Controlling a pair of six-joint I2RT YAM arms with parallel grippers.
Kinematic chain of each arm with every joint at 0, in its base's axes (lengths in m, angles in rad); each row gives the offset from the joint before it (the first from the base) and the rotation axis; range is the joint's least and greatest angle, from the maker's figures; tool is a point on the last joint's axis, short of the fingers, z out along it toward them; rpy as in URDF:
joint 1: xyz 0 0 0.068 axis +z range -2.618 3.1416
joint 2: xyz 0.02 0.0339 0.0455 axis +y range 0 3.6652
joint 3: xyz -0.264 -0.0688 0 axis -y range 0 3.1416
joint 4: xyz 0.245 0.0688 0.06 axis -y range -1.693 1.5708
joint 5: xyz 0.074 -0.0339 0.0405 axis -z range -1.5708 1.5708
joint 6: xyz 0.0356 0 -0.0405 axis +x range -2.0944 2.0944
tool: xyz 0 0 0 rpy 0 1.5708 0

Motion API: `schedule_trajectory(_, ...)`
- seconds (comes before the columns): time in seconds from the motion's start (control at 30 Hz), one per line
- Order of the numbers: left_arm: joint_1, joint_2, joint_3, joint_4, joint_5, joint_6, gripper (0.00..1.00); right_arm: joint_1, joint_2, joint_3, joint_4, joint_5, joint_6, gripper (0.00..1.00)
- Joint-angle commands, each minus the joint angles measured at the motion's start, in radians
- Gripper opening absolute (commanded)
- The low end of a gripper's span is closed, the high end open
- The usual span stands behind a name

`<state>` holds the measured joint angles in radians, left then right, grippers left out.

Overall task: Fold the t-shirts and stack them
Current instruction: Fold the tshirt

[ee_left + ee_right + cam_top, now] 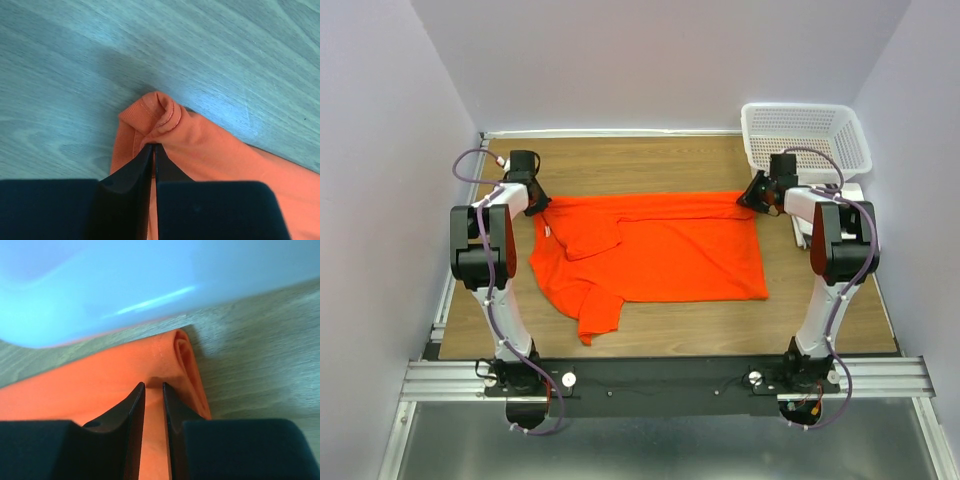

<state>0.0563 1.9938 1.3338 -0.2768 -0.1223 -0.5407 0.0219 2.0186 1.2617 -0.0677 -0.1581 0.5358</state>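
One orange-red t-shirt [660, 255] lies spread on the wooden table [650, 165], with its left part folded over and a sleeve pointing toward the near edge. My left gripper [538, 208] is at the shirt's far left corner. In the left wrist view this gripper [153, 146] is shut on a bunched, hemmed edge of the t-shirt [200, 145]. My right gripper [752, 197] is at the far right corner. In the right wrist view its jaws [153, 385] stand narrow with a fold of the t-shirt [100, 380] pinched between them.
A white mesh basket [805, 135] stands at the back right, just behind my right gripper, and its rim [125, 280] fills the top of the right wrist view. White walls close in the table on three sides. Bare wood shows behind and in front of the shirt.
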Motion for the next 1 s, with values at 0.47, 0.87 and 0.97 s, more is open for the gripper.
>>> schedule_trajectory(0.47,-0.022,-0.235,-0.007,-0.038,0.024,0.015,0.69,0.081,-0.152,0.002,-0.084,-0.162,-0.071,0.40)
schedule_trajectory(0.87,-0.134,-0.621,-0.549,0.062,0.168,-0.021,0.79,0.412,-0.078,-0.019,0.126,-0.463,0.145,0.43)
schedule_trajectory(0.97,-0.139,-0.691,-0.642,0.109,0.182,-0.030,0.77,0.478,-0.018,-0.004,0.205,-0.474,0.188,0.43)
